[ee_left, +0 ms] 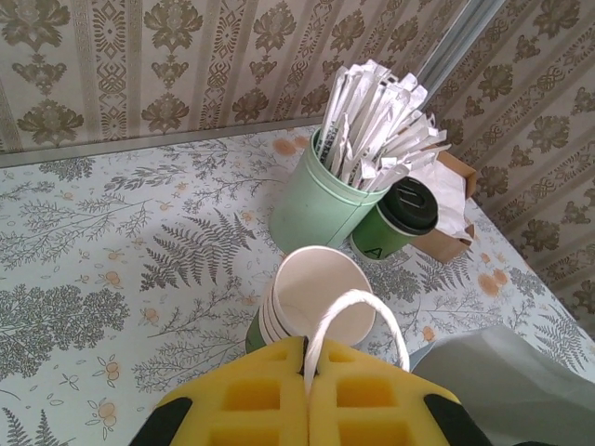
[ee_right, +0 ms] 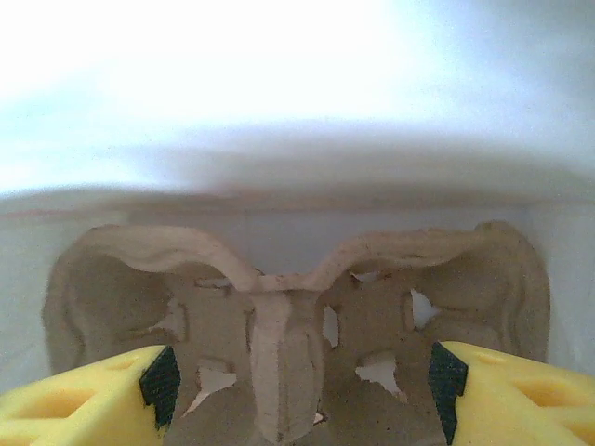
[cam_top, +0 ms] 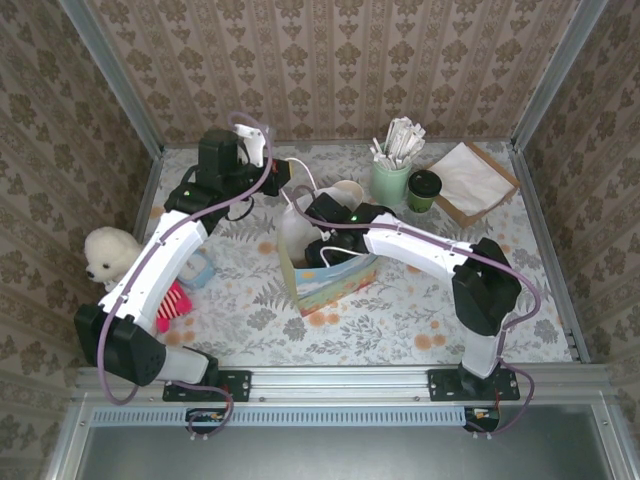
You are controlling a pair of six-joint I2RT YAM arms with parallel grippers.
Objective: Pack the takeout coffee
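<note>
The takeout coffee (cam_top: 423, 190) (ee_left: 402, 217), a small dark-green cup with a black lid, stands at the back right beside the pale-green holder of white sticks (cam_top: 390, 178) (ee_left: 321, 200). A paper bag (cam_top: 335, 278) (ee_left: 507, 381) stands mid-table. My left gripper (cam_top: 283, 193) (ee_left: 307, 358) is shut on the bag's white cord handle (ee_left: 358, 307), high up, to the left of the stack of lidless green cups (cam_top: 346, 192) (ee_left: 311, 302). My right gripper (cam_top: 330, 245) (ee_right: 299, 395) is inside the bag, open, over a brown cardboard cup carrier (ee_right: 288, 316) lying at the bottom.
A cardboard box of white napkins (cam_top: 470, 180) (ee_left: 451, 200) sits behind the coffee at the right. A white plush dog (cam_top: 105, 255), a pink item (cam_top: 172, 305) and a small blue item (cam_top: 198, 270) lie along the left. Patterned walls close in the table.
</note>
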